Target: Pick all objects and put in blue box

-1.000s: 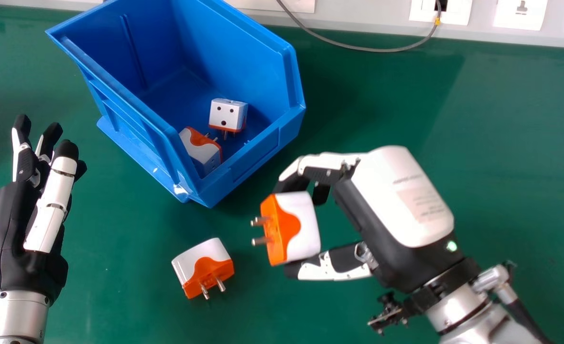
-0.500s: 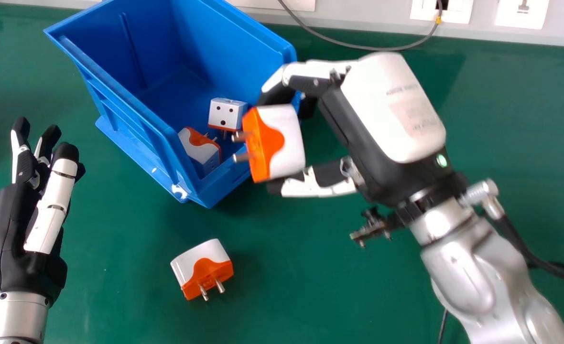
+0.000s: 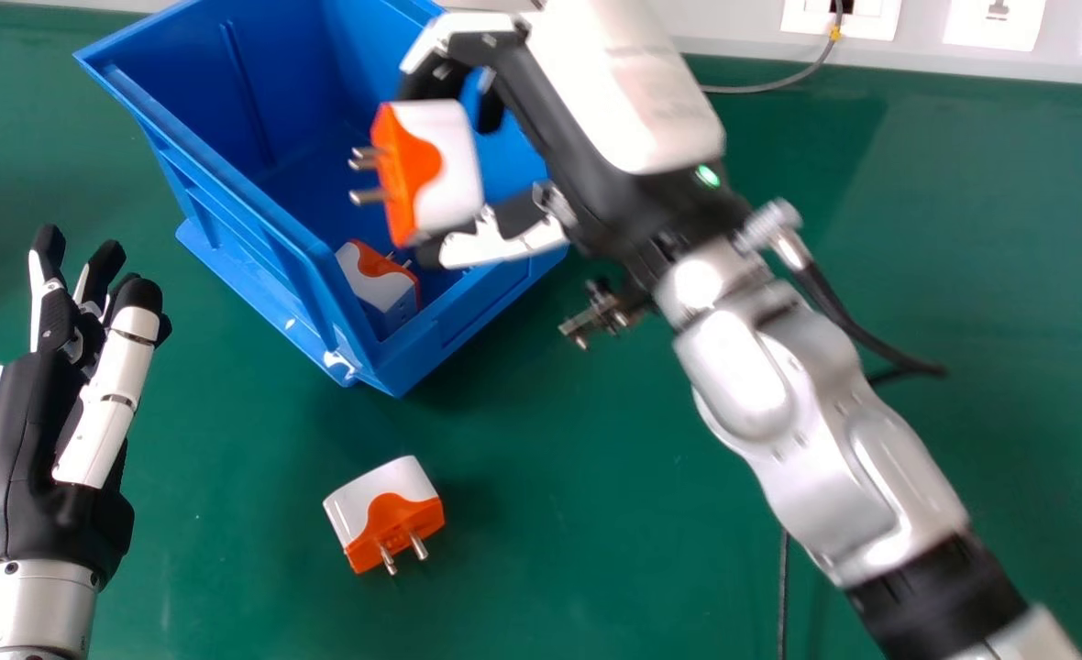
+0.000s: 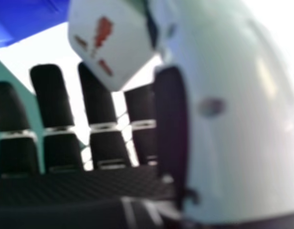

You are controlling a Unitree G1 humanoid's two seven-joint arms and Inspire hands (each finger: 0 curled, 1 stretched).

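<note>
Our right hand (image 3: 633, 101) is clamped on an adapter (image 3: 445, 165), its fingers curled at the far side and the thumb (image 3: 504, 240) pressed to the near side, with the orange face and metal prongs (image 3: 369, 195) free and pointing to the left. We judge the body to be light, stiff plastic, rather smooth, so it could twist if the pinch is slack; the broad white sides are the place to hold it, and the prongs are best kept clear of the rim, since a knock could turn it or bend them. The held adapter appears over the opening of the blue box (image 3: 202, 78), with another adapter (image 3: 380, 280) lying in the near corner inside. Farther toward us, a loose adapter (image 3: 385, 513) rests on the bench (image 3: 578, 532), prongs toward us, and we would take it by its white sides too. Our left hand (image 3: 23, 440) is at the view's left, fingers extended and holding nothing. Against the earlier frames, our right hand has travelled forward and leftward, carrying its adapter from short of the box to over it, while the loose adapter and our left hand keep their places.
</note>
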